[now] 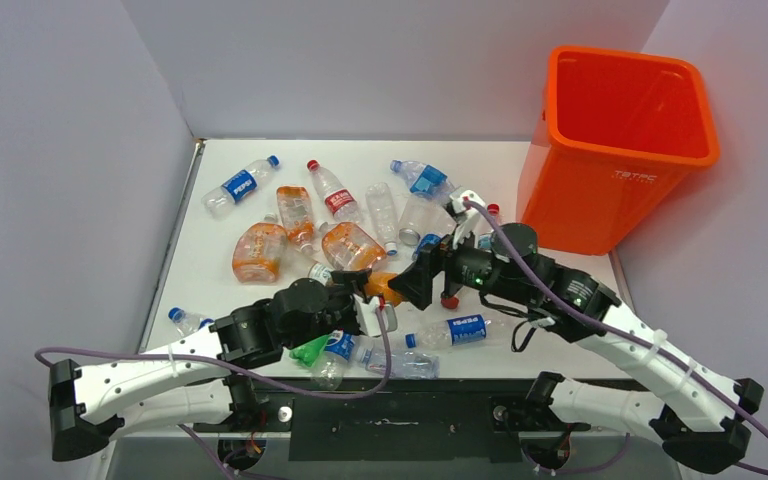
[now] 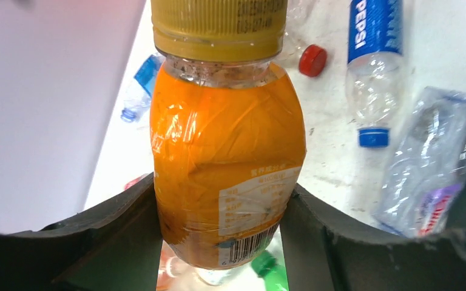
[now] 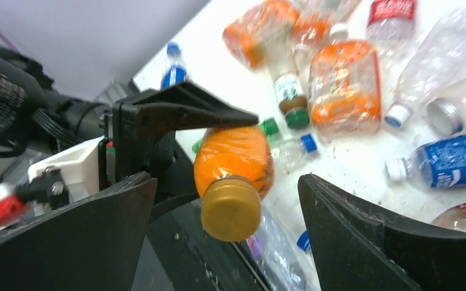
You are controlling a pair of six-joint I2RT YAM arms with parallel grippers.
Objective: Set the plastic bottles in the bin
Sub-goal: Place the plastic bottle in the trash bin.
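Note:
My left gripper (image 1: 368,290) is shut on an orange bottle (image 2: 224,151) with a dull yellow cap and holds it above the table, cap pointing right. My right gripper (image 1: 412,283) is open and faces that cap. In the right wrist view the bottle (image 3: 233,163) sits between the open fingers (image 3: 352,236), touching neither. Many more plastic bottles lie on the white table (image 1: 230,260), such as a Pepsi-labelled one (image 1: 240,185) and a flattened orange one (image 1: 258,250). The orange bin (image 1: 620,150) stands at the far right.
A green bottle (image 1: 312,350) and clear crushed bottles (image 1: 400,362) lie at the near edge under the left arm. A Pepsi bottle (image 1: 460,328) lies under the right arm. Grey walls close the table on the left, back and right.

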